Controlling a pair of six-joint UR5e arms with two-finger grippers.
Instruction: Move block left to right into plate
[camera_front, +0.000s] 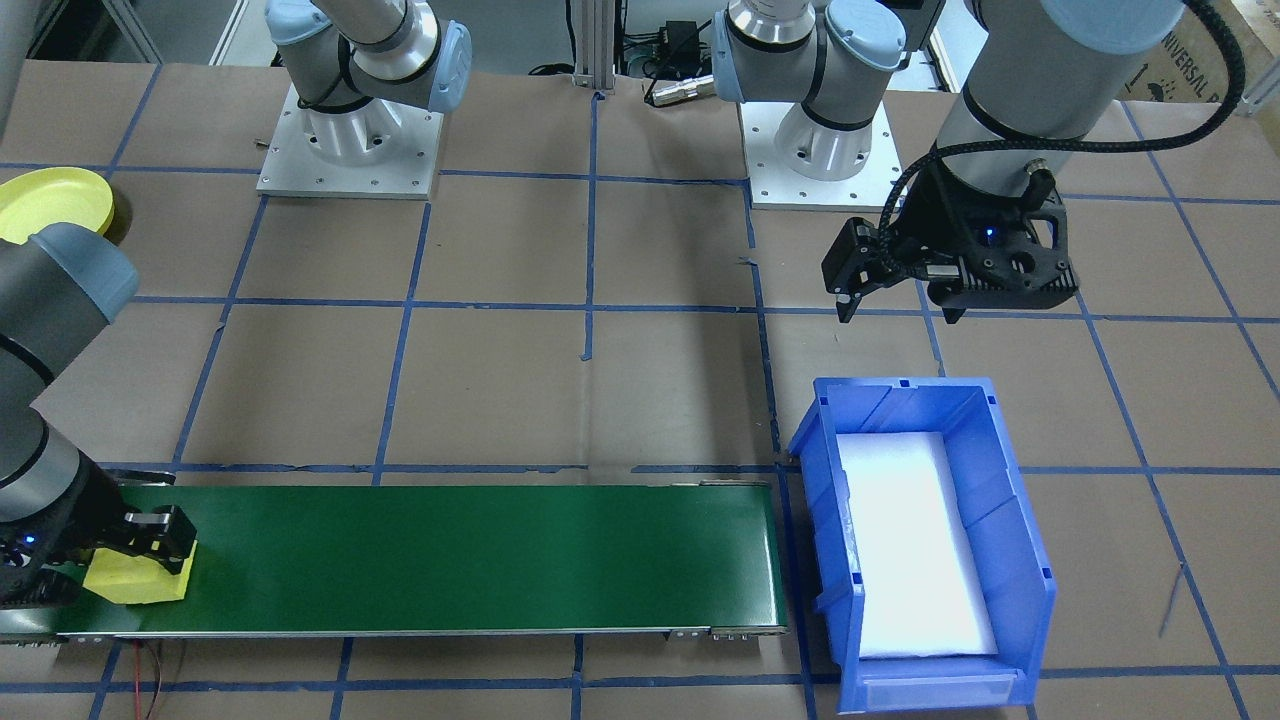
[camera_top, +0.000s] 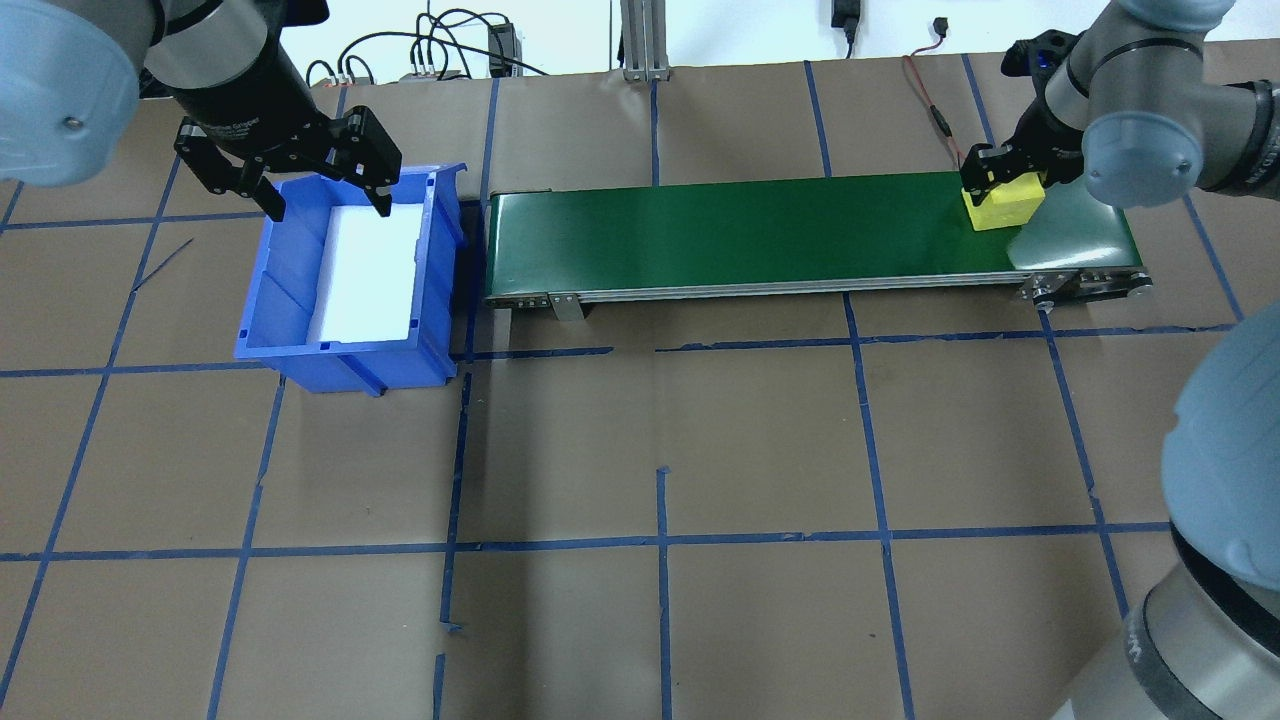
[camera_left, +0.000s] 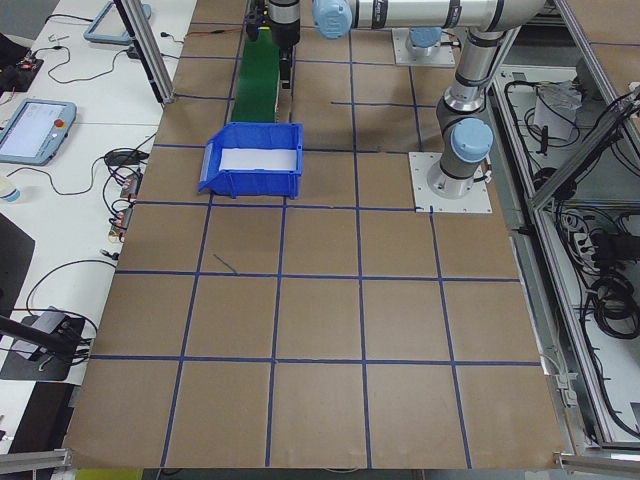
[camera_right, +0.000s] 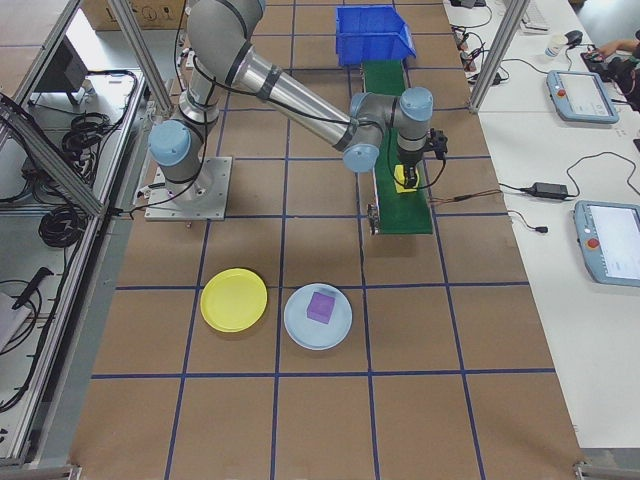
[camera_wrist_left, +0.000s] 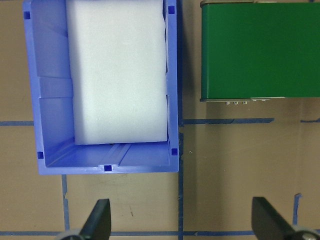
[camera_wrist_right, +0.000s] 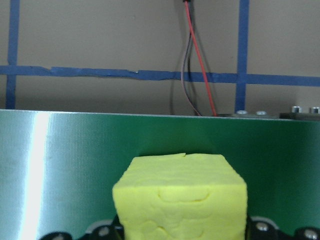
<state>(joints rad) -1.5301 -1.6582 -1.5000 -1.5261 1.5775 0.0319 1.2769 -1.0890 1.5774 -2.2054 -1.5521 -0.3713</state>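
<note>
Yellow foam fills the bottom of my right wrist view: the block (camera_wrist_right: 181, 195) sits on the green belt (camera_wrist_right: 150, 145) at its right-hand end, and the right jaws (camera_top: 1003, 186) are set down around it, a finger on either side, so I judge them to be holding it or on the point of closing on it. My worry is the grip itself: the block looks soft and lumpy, so a squeeze off centre could tilt it or let it slip as I lift. The second risk is the carry, since the plate (camera_right: 234, 299) lies well away on the counter, back near the right arm's base, and just beside it is a pale blue plate (camera_right: 318, 316) already carrying a purple block (camera_right: 320, 306); a sloppy drop could land the yellow one in the wrong dish or bounce it off the low rim. A red wire (camera_wrist_right: 199, 55) trails behind the belt, and I would not want the wrist to snag it on the way up. As for pose, the right arm reaches far out from its base, elbow bent, wrist pointing straight down at the belt. The left jaws (camera_top: 283, 175) hang wide apart and empty over the far edge of the blue bin (camera_top: 350, 270), well clear of the job.
</note>
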